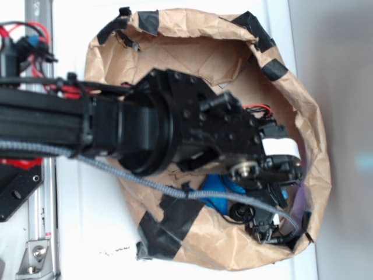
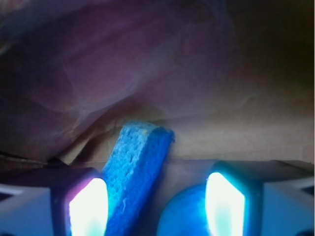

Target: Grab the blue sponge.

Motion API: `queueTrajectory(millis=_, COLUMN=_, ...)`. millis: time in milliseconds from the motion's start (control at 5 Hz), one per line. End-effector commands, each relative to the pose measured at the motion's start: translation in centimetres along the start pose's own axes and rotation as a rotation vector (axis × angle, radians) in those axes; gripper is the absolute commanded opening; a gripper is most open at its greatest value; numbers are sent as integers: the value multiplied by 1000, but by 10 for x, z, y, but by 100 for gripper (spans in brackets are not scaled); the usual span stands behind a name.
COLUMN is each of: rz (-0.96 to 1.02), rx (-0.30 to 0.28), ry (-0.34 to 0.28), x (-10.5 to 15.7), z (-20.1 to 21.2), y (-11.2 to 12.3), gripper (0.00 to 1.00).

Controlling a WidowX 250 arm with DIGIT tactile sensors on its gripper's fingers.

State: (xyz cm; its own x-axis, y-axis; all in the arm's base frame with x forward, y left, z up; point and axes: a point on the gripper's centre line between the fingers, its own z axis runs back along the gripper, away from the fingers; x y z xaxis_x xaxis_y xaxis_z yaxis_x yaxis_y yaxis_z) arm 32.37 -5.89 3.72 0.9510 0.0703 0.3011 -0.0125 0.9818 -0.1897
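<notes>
Inside the brown paper bag, the gripper stands wide, holding nothing. The blue sponge leans on edge against its left finger; a rounded blue object lies beside the right finger.

A robotics lab is showing here: an aluminium rail and red wiring are standing beside a taped brown paper bag lying on a white counter.

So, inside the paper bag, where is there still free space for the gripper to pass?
In the wrist view, bare paper bag lies beyond the blue sponge, up to the creased back wall. Between the fingers it is crowded: the sponge leans by one finger, a rounded blue object sits by the other. The exterior view hides the bag floor under the gripper.
</notes>
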Motion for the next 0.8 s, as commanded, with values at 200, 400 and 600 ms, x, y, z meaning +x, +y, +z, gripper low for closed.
queueTrajectory(millis=200, rz=130, rx=24, ry=-126, x=-14, z=62, y=26, gripper=0)
queueTrajectory(millis=400, rz=222, rx=-1, ry=-168, x=-29, z=102, y=52, gripper=0)
queueTrajectory(millis=600, rz=227, rx=-26, ry=-194, x=-33, z=124, y=61, gripper=0)
